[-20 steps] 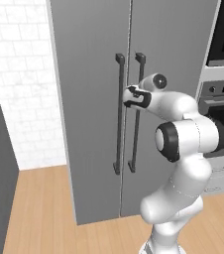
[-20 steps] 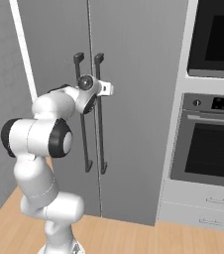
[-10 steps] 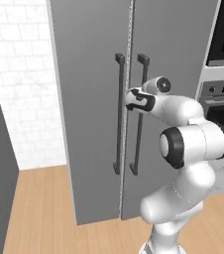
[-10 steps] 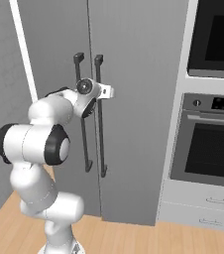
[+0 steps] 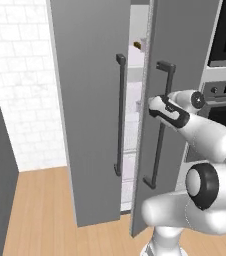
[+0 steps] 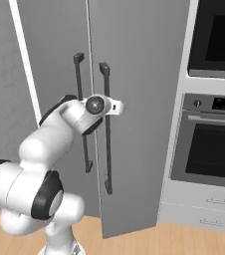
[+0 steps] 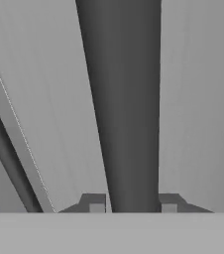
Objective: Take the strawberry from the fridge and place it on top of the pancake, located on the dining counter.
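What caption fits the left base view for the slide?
End effector on the handle of the right fridge door, swung partly open, white shelves visible through the gap.

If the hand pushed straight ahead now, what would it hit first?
The dark vertical bar handle it straddles, between its fingertips; right behind lies the grey fridge door. Depth unclear.
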You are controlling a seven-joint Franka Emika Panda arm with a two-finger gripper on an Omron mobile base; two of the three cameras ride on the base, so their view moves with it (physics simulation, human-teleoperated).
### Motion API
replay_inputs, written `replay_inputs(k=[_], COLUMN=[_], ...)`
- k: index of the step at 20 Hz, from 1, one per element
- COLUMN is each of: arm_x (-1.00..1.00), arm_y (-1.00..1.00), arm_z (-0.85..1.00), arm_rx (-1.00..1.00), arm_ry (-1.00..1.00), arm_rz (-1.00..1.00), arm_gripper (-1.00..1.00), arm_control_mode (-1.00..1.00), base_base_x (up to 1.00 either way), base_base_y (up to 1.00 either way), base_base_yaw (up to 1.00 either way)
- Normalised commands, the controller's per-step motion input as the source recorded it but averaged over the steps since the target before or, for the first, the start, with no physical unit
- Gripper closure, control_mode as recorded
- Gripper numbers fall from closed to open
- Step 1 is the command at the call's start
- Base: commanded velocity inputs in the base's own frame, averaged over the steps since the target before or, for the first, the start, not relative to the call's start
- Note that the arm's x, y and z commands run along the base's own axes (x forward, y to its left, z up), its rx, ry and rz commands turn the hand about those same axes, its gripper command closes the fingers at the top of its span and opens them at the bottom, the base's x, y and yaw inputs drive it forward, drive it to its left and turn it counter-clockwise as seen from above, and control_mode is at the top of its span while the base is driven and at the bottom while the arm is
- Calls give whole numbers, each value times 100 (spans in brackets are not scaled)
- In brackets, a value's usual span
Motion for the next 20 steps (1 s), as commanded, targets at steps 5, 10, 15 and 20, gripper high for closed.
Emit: replay_inputs(k=[5, 10, 15, 20], arm_x=[-85, -40, -68, 24], arm_y=[-31, 0, -33, -75], arm_z=[-5, -3, 35, -1], arm_rx=[3, 0, 0, 5], arm_ry=[-1, 2, 0, 8], arm_rz=[22, 0, 0, 6], arm_gripper=[-100, -100, -100, -100], arm_control_mode=[-100, -100, -100, -100], base_base_x=[0, 0, 0, 0], base_base_y=[0, 0, 0, 0], base_base_yaw=[0, 0, 0, 0])
